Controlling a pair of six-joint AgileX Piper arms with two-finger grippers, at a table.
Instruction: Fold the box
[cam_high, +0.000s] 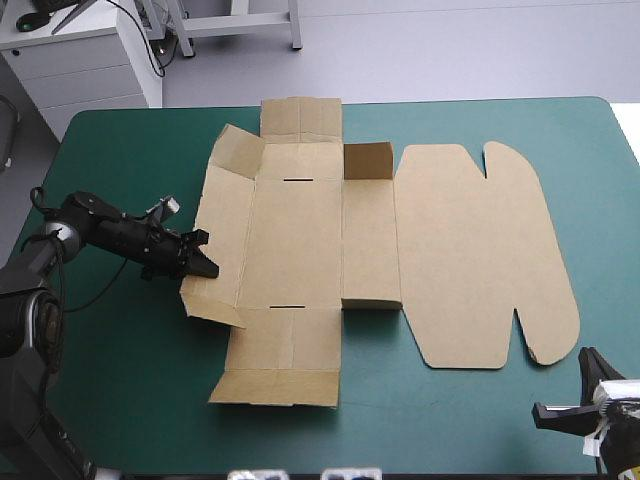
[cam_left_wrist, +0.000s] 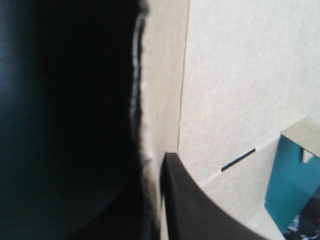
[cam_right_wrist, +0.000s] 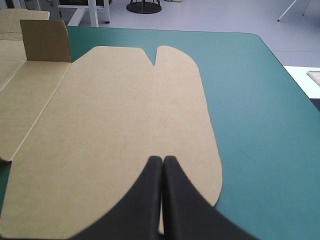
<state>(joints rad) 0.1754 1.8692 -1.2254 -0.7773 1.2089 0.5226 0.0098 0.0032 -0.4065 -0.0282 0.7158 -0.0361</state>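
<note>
Lying mostly flat across the middle of the table (cam_high: 600, 200), the box (cam_high: 330, 240) is a cut brown sheet with its lid (cam_high: 480, 250) spread open toward the table's right edge. The left wall (cam_high: 222, 240) is tilted up off the teal-green cover, its corner flaps angled. One small flap (cam_high: 366, 160) stands upright at the far side, between the base and the lid.

The left gripper (cam_high: 205, 262) is clamped on that raised wall's outer edge. In its wrist view one black finger (cam_left_wrist: 200, 210) lies against the board's inner face, and the board's rim runs beside it.

The right gripper (cam_high: 545, 412) sits well apart near the table's near right corner, off the board. Its fingers are pressed together in a point (cam_right_wrist: 163, 160), gripping nothing and aimed across the lid (cam_right_wrist: 125, 125) toward the notch in its far side.
</note>
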